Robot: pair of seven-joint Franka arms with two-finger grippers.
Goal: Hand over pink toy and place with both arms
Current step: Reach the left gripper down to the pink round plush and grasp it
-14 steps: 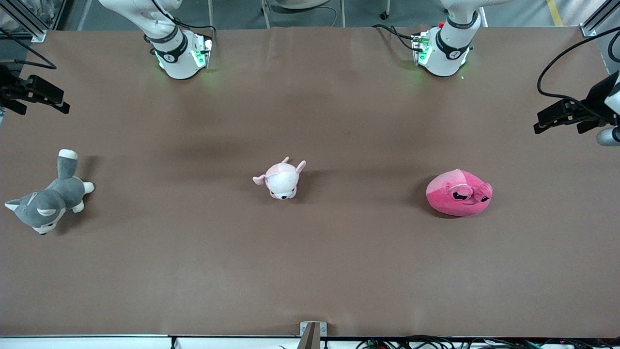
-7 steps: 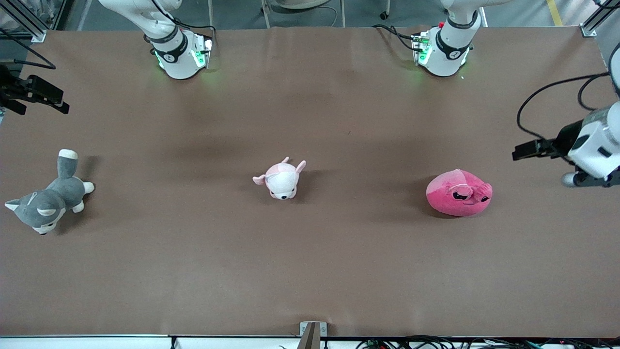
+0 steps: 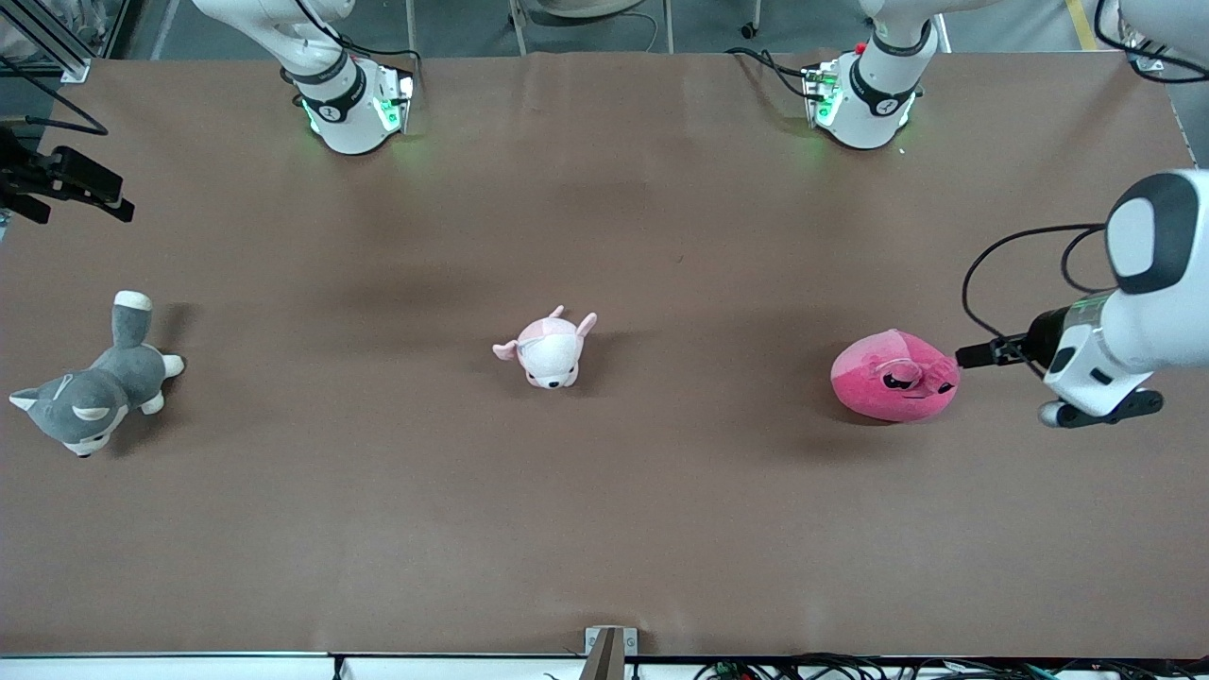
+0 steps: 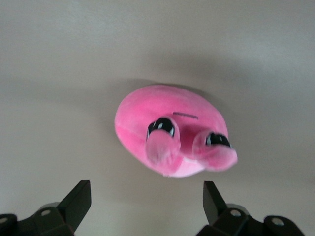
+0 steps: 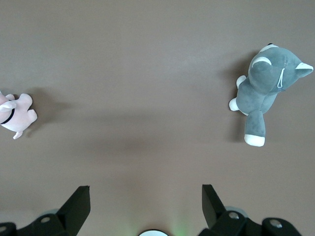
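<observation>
You're on the approach: left hand (image 4: 145, 206) wide open and empty, pink toy (image 3: 894, 376) at twelve o'clock ahead. Next, lower and close. Right hand (image 5: 142, 206) waits, open, empty.

You have nothing to read here: no word, brand, number or sign can be made out in any of the three views. The small marks on the dark bands of the arm bases (image 3: 345, 99) are too small for you to tell.
</observation>
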